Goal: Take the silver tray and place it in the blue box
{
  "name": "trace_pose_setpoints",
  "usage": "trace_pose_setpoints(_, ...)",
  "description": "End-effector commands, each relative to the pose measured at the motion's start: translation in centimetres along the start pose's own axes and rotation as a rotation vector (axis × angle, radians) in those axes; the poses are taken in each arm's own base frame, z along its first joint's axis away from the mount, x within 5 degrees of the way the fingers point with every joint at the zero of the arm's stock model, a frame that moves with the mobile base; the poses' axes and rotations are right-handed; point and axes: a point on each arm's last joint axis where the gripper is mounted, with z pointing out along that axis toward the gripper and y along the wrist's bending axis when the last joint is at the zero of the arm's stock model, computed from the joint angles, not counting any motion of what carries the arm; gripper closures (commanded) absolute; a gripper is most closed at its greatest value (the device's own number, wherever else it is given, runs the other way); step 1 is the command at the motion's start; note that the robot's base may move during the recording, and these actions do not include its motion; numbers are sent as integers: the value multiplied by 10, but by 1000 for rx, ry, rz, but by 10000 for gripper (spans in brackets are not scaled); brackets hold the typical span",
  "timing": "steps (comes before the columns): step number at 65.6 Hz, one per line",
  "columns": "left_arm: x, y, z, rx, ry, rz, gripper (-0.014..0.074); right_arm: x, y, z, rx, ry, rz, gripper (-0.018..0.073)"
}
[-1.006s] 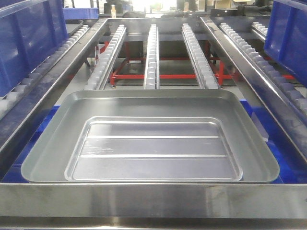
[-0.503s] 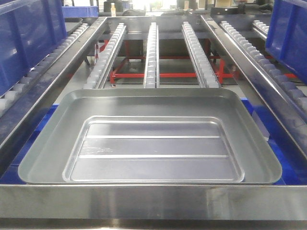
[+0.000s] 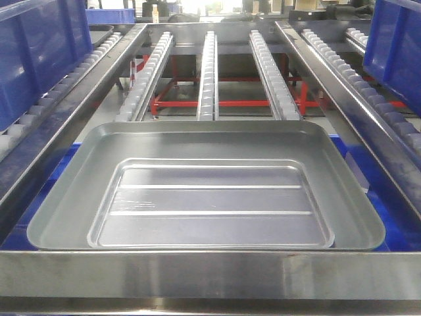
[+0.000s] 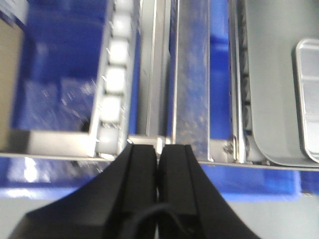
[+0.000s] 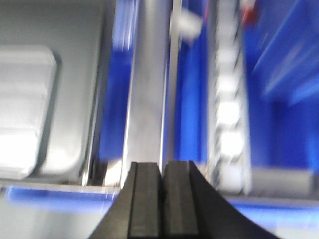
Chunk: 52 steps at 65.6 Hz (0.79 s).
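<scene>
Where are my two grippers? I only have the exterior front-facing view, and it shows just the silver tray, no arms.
Observer: The left gripper is shut on nothing. It is outside the silver tray, on its left, with its tips toward the left steel rail.
Operator: And the right one?
Observer: The right gripper is also shut and empty, pointing at the right steel rail beside the tray's right rim.
Operator: Is either one touching the tray?
Observer: No. In both wrist views a strip of blue plastic, likely the blue box, lies between rail and tray.
</scene>
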Motion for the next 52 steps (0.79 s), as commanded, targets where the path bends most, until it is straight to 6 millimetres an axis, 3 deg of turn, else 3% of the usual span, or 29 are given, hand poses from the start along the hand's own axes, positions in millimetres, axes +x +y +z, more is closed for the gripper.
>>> trace_pose_setpoints(1,-17,-4,7,45,-41,-87,603,-12,4,10,-32,8,60,503)
trace_pose_setpoints(16,-21,-7,40,96,40,-247,603,-7,5,35,-41,164,123,503)
trace_pose_setpoints(31,-24,-20,45,162,82,-265,602,-21,12,39,-50,229,163,500)
trace_pose_setpoints(42,-38,-53,35,272,68,-197,602,-32,31,42,-33,241,156,500)
trace_pose_setpoints(52,-47,-68,43,187,121,-259,602,-39,63,48,-43,245,113,500)
